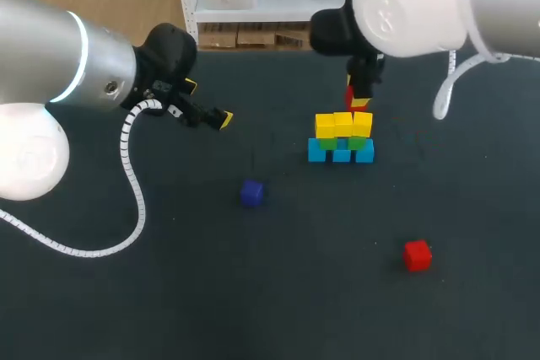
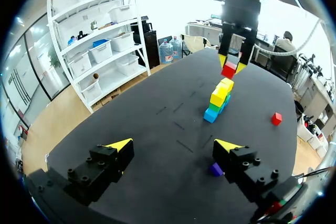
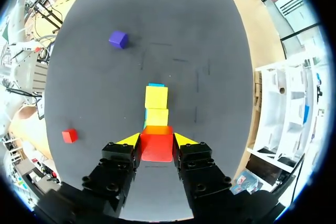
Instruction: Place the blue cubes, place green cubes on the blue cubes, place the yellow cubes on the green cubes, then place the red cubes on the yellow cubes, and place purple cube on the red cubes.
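A small wall of cubes stands right of the table's middle: a blue row (image 1: pixel 340 153) at the bottom, a green row (image 1: pixel 342 143) on it and a yellow row (image 1: pixel 342 124) on top. My right gripper (image 1: pixel 361 94) hangs just above the wall's right end, shut on a red cube (image 3: pixel 157 144); the yellow cubes (image 3: pixel 156 98) lie straight ahead of its fingers. A second red cube (image 1: pixel 417 255) lies loose at the front right. The purple cube (image 1: pixel 251 193) sits alone near the middle. My left gripper (image 1: pixel 207 103) stands open above the table's left part, holding nothing.
The purple cube (image 2: pixel 216 169) lies on the table, in front of and below my left gripper (image 2: pixel 173 145). The dark table (image 1: pixel 169 292) has bare room at the front and left. A white cable (image 1: pixel 131 183) loops down from my left arm.
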Robot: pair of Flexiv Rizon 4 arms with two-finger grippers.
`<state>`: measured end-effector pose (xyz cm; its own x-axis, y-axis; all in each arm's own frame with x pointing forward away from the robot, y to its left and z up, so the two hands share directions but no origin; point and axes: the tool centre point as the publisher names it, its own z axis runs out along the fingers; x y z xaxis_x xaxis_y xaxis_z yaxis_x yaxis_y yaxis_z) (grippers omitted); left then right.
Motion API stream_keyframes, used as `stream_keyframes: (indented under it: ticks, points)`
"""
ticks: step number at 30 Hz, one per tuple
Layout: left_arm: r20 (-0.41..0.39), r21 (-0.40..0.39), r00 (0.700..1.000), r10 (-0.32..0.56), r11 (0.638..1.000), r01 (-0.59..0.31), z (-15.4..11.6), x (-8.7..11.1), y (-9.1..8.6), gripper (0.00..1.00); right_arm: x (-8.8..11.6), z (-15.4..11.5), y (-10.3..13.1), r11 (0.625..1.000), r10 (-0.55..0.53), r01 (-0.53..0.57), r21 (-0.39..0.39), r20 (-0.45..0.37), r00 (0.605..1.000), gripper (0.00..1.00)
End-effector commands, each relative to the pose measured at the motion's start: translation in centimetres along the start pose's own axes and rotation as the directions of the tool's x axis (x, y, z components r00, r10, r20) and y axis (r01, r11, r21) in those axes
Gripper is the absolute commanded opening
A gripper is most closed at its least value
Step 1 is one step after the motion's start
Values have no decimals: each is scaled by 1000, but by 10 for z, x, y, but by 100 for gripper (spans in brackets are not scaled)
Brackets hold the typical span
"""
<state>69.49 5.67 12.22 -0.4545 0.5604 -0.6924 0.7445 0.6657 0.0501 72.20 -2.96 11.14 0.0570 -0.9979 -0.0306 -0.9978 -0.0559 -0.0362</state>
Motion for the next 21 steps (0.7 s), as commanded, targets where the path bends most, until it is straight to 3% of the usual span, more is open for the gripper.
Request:
stream_keyframes:
  ticks: [1,21]
  points:
    - [6,7,1000,2,1000,-2,-1,1,2,100,-3,1,-5,1000,0,0,-13,-5,1000,0]
    - [6,7,1000,2,1000,-2,-1,1,2,100,3,13,-4,999,14,-13,-35,11,1000,0]
